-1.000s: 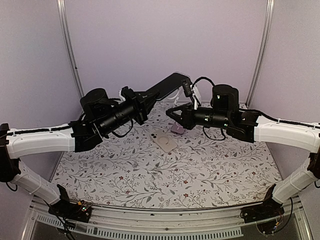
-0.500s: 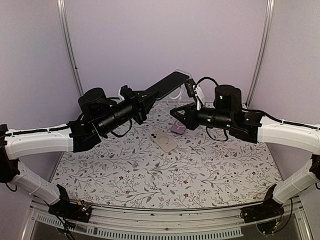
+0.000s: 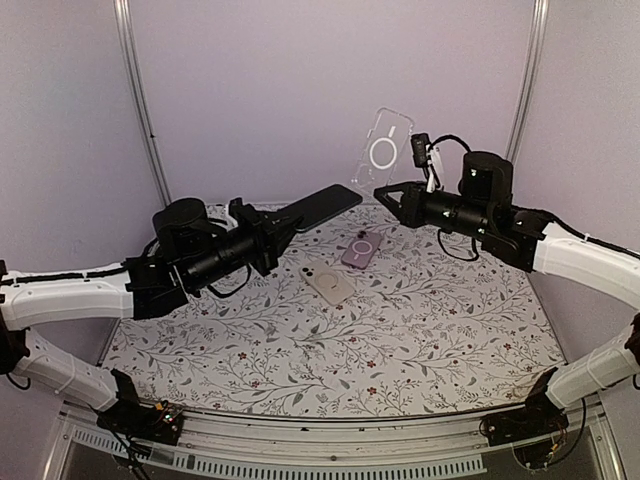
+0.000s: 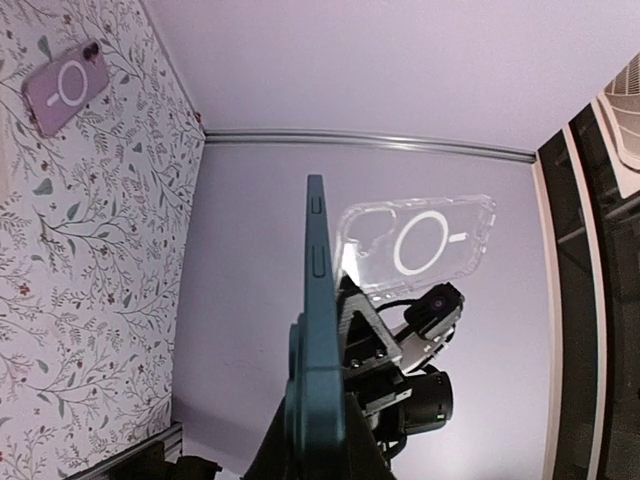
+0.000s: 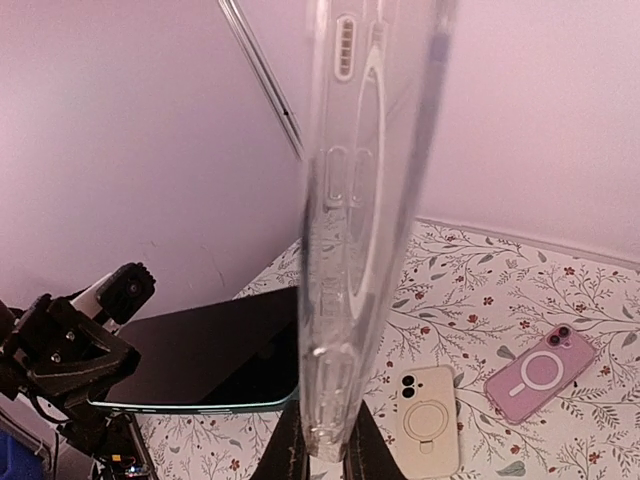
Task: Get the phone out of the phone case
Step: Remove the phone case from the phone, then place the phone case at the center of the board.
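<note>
Both arms have drawn apart over the last second: the right gripper has risen toward the back wall with the clear case, and the left gripper has dropped lower with the phone, so the two things now sit well apart in the air. The left jaws are clamped on the near end of the dark phone, which lies nearly flat above the table. The right jaws are pinched on the lower edge of the empty case, held upright.

The case is hard to pick out against the wall from above; only its outline, white ring and camera cut-out show. The left wrist camera sees the phone edge-on, so its screen is hidden and the dark fingers show on both sides of it at the bottom of the view. The right wrist camera sees the case edge-on as well, with only dark finger tips cut off at the bottom of the view.

On the table lie a pink phone and, just beside it, a cream phone, both backs up.
</note>
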Available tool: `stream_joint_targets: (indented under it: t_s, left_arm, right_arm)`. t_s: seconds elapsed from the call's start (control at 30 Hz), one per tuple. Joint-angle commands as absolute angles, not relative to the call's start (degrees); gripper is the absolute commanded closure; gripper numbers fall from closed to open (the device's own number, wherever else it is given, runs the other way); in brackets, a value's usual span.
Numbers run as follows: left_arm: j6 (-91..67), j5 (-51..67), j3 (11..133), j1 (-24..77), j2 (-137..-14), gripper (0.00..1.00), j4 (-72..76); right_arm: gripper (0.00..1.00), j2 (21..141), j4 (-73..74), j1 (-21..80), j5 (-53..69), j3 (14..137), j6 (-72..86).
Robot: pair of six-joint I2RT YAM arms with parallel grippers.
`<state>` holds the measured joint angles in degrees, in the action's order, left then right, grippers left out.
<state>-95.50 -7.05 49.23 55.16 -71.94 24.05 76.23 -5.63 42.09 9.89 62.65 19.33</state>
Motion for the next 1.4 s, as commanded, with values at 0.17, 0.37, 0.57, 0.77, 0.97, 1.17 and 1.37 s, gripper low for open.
stream_joint_targets:
  t_s: [0.17,0.37,0.57,0.77,0.97,1.17,1.37]
  left_arm:
    - [-92.6,-14.9,44.3,54.9,-63.5,1.0,16.4]
    - [-87.8,-21.4,42.5,55.0,-56.6,1.0,6.9]
    - [-82.9,-31.1,39.4,54.9,-49.9,1.0,-3.9]
    - [-74.8,-41.1,38.1,54.2,-44.6,1.0,-13.1]
    - [-70.1,-45.4,37.9,50.5,-43.4,1.0,-21.9]
    - [-65.5,-42.4,36.2,46.2,-43.1,1.0,-22.8]
    - [-60.1,-39.1,35.9,42.4,-46.3,1.0,-19.9]
  right_arm:
    - [1.0,73.2,0.6,34.7,12.0,64.7,23.7]
    - [1.0,72.7,11.5,32.4,13.3,63.4,24.1]
    - [1.0,73.7,17.2,30.7,21.4,59.8,25.8]
    - [1.0,73.6,18.7,28.3,31.7,52.7,26.9]
    - [1.0,74.5,18.0,27.0,34.3,45.9,27.7]
    - [1.0,77.2,15.3,24.5,39.8,41.8,28.5]
    - [1.0,78.7,15.3,23.2,40.1,40.1,28.9]
